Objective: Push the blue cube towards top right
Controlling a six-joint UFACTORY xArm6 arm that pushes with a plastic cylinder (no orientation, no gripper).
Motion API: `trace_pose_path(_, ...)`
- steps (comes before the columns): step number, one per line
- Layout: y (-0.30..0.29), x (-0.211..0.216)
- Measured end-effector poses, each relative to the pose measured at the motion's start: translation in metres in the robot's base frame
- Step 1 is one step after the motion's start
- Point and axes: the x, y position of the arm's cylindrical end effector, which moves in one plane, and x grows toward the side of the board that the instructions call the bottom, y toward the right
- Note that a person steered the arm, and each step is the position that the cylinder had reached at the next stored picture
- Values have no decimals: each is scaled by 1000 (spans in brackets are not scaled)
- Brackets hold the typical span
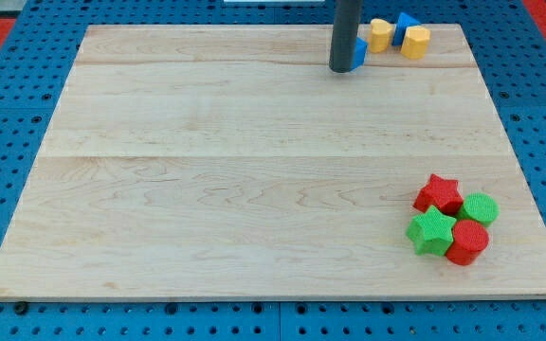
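Note:
The blue cube (360, 50) sits near the view's top, right of centre, mostly hidden behind my rod. My tip (343, 68) rests on the wooden board (235, 170) right against the cube's left side. Just right of the cube stand a yellow block (380, 35), a second blue block (405, 26) and another yellow block (416, 43), close together at the board's top edge.
At the view's lower right is a tight cluster: a red star (439, 194), a green round block (481, 208), a green star (431, 232) and a red round block (468, 242). Blue pegboard surrounds the board.

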Motion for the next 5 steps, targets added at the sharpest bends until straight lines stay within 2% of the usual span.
trace_pose_path(2,-60,-17)
trace_pose_path(3,-51,-39)
trace_pose_path(5,-3,-40)
